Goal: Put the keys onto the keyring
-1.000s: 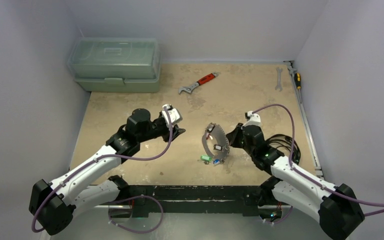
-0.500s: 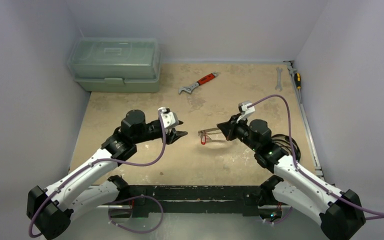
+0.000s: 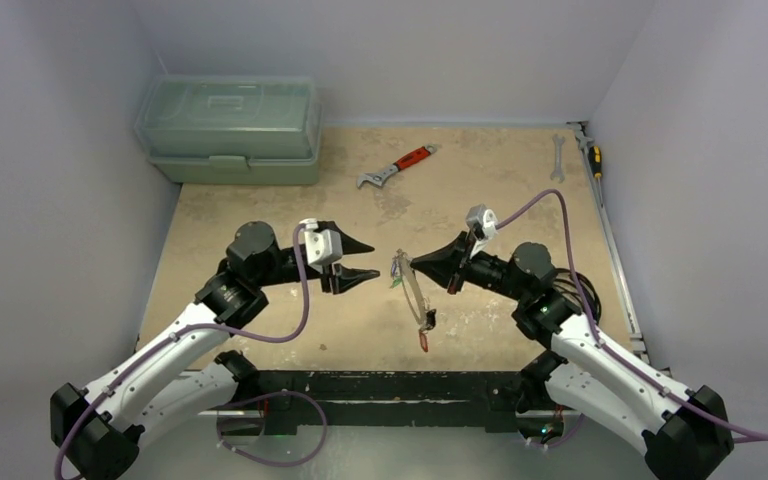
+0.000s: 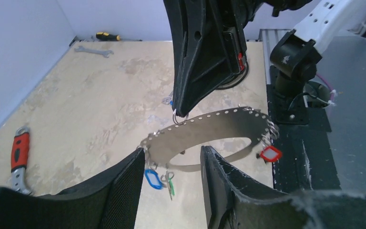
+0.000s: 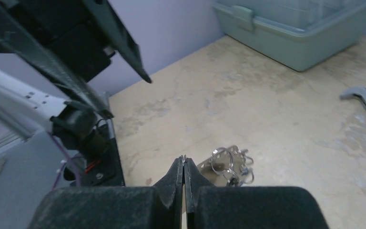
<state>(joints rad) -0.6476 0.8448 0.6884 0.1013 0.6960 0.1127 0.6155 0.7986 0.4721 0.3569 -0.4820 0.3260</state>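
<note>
1. Keyring (image 4: 209,129): flat, silvery, perforated band bent into a loop. Hanging in the air over the surface (image 3: 250,205), btwn the two arms.
2. Right gripper (image 3: 406,262): jaws fully closed, pinching the keyring at its top edge by what looks like a small ring. No other support seen.
3. Left gripper (image 3: 374,260): jaws abt half open, empty, aimed at the keyring from the left. Gap visible in top view, so no contact.
4. Keys (image 4: 153,178): dangling from rim holes on small rings (image 5: 228,164). Blue + green tags at one end, red tag at the other. Blades too small to make out.
5. Handling, judged: light, thin, stiff metal; smooth, prob slippery in the jaws. Held at one point only, so likely to swing or rotate w/ any nudge, plus extra wobble from the tags.
6. Where to grab, judged: flat faces of the band, on a bare stretch away from the right pinch, w/ jaws across the thin section, not edge-on. Best kept off the dangling rings + tags.
7. Risk, judged: twisted out of the right pinch if pulled hard.
</note>
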